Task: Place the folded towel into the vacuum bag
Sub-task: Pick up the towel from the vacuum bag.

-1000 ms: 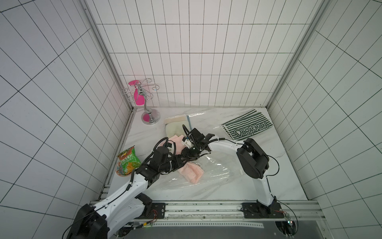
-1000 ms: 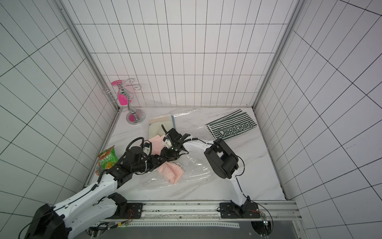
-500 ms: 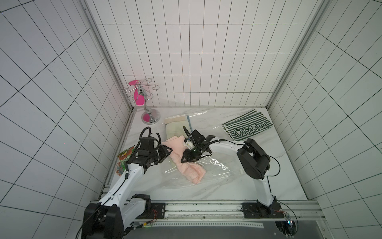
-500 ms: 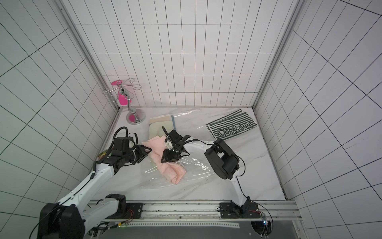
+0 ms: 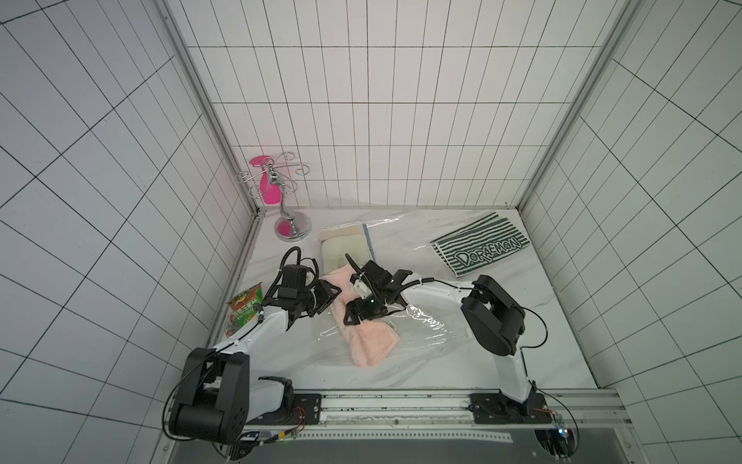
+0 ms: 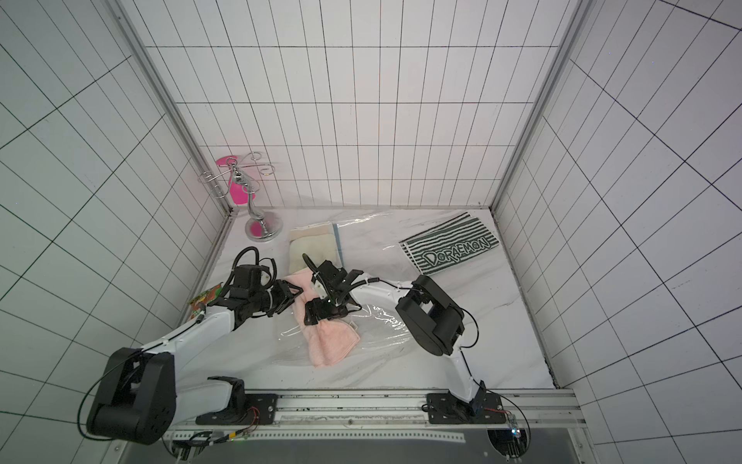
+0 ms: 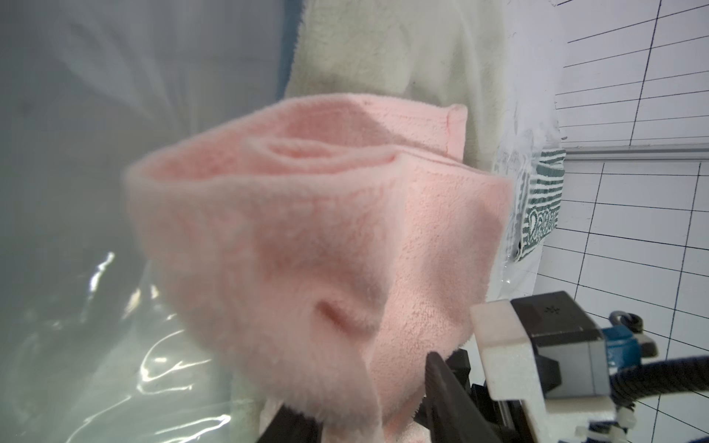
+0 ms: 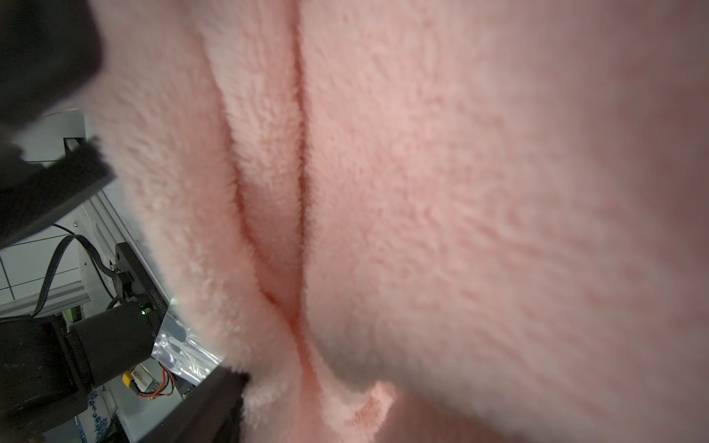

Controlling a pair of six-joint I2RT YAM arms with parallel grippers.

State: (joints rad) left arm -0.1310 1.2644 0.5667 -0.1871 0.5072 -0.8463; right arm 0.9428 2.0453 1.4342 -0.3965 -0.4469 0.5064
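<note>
White marble tabletop (image 5: 522, 321), tiled booth (image 5: 361, 120) all round; pink folded towel (image 5: 371, 345) sprawls with its near half across the clear vacuum bag (image 5: 433, 337), inside or on top, hard to call; right gripper (image 5: 363, 319) splayed wide over its middle; left gripper (image 5: 331, 297) straddles the far end, pinch unclear.
</note>
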